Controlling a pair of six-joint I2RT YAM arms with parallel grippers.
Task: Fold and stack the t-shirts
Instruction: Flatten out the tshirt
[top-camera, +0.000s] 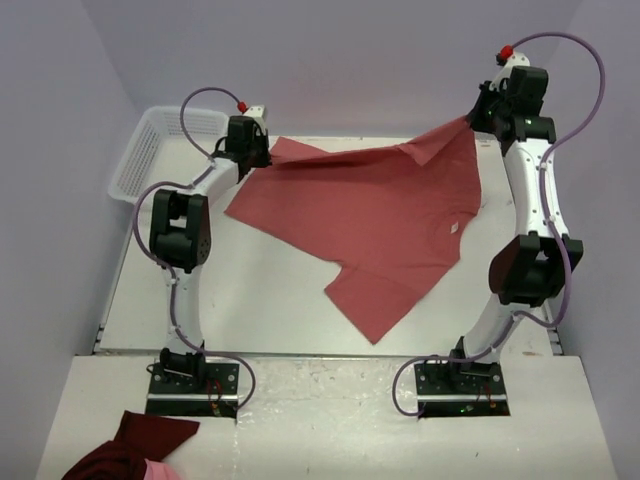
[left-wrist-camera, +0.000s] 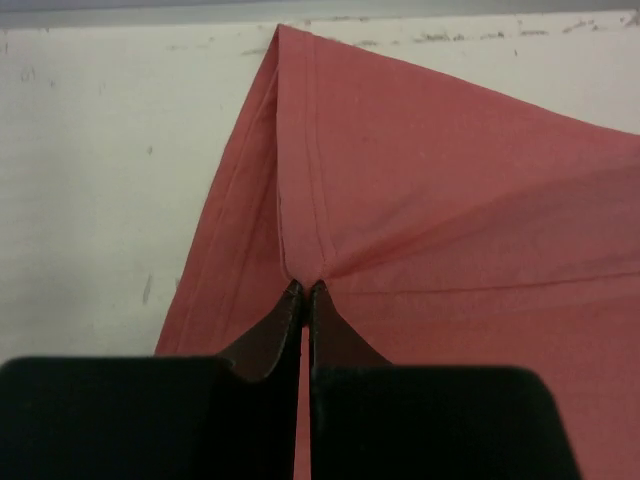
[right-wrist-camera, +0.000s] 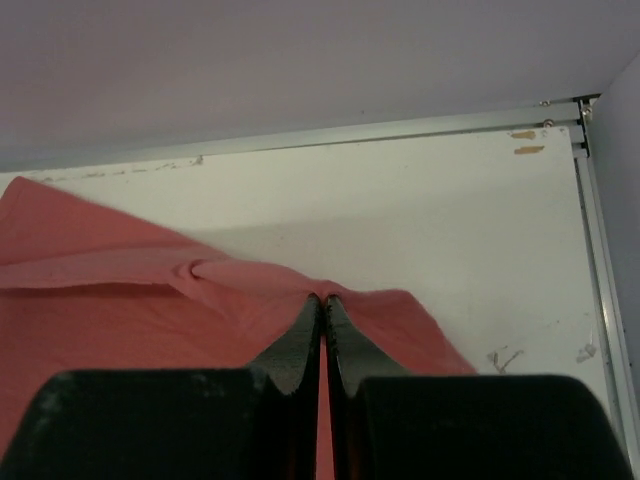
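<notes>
Where the left gripper (left-wrist-camera: 305, 290) closes, its jaws are pressed together on a stitched hem (left-wrist-camera: 300, 160) of the salmon-red t-shirt (top-camera: 380, 215). In the left wrist view the fabric peaks at the top centre of the frame and fans out from the pinch to the right and lower edges. The right gripper (right-wrist-camera: 322, 298) is likewise clamped on a bunched fold of the same shirt at the middle of its view, with cloth spreading to the left edge and bare table (right-wrist-camera: 420, 210) beyond.

In the top view the shirt hangs taut between the two grippers across the upper middle of the frame, higher at the upper right. The rest slopes down onto the table. One sleeve (top-camera: 375, 300) points toward the lower centre, and the white neck label (top-camera: 455, 226) shows right of centre. A white basket (top-camera: 150, 150) sits at the upper left, just beside the left arm. A maroon cloth bundle (top-camera: 130, 450) lies in the lower left corner, well apart from the shirt.
</notes>
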